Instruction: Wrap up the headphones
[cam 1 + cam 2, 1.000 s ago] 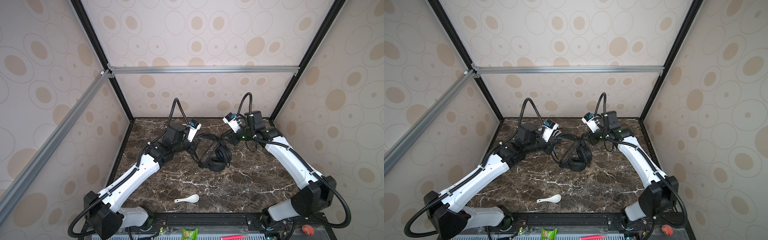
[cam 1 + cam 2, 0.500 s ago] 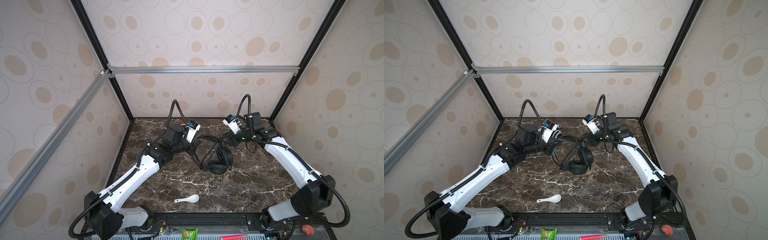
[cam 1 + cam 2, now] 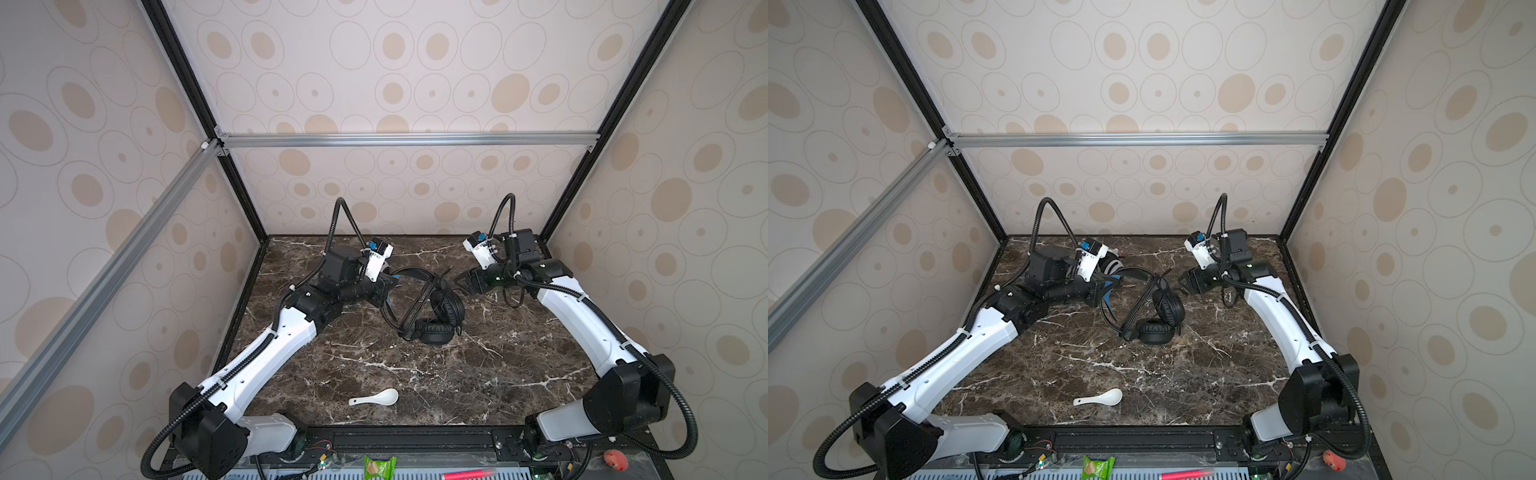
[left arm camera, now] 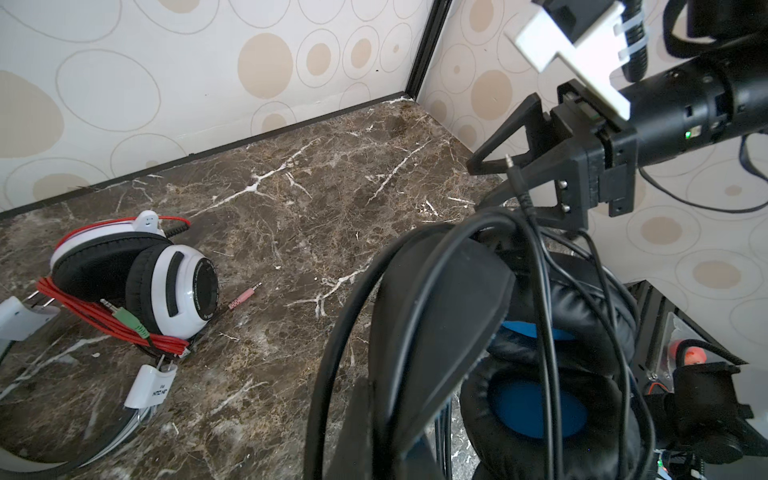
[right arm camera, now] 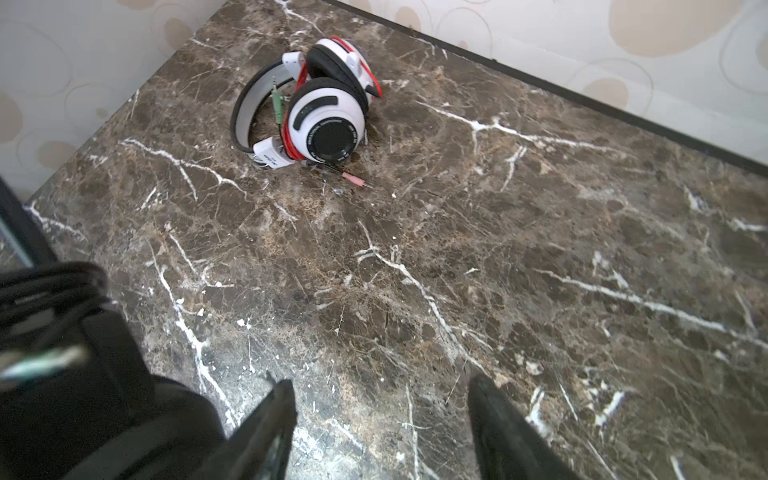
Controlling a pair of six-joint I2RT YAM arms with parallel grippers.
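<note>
- The black over-ear headphones (image 3: 436, 316), their padded cups lined blue inside, sit toward the back middle of the dark brown marble bench (image 3: 478, 374). The cups are down on the stone and the band reaches up and to the left.
- Their thin black cord (image 4: 544, 291) is looped several times across the band and cups. Its metal jack plug (image 4: 513, 170) sticks up loose, just in front of the right hand's fingers.
- The left hand (image 3: 390, 289) is clenched on the band of these headphones.
- The right hand (image 5: 380, 386) is spread wide with only bare stone between its fingers. It is just to the right of the cups and grips nothing.
- The white headphones with black pads and a grey band (image 4: 174, 286) lie at the back of the bench, behind the left arm. A red cord (image 4: 104, 320) is bundled around them, and green and pink plugs poke out.
- A small white spoon (image 3: 376, 398) lies near the front edge, well apart from both headsets.
</note>
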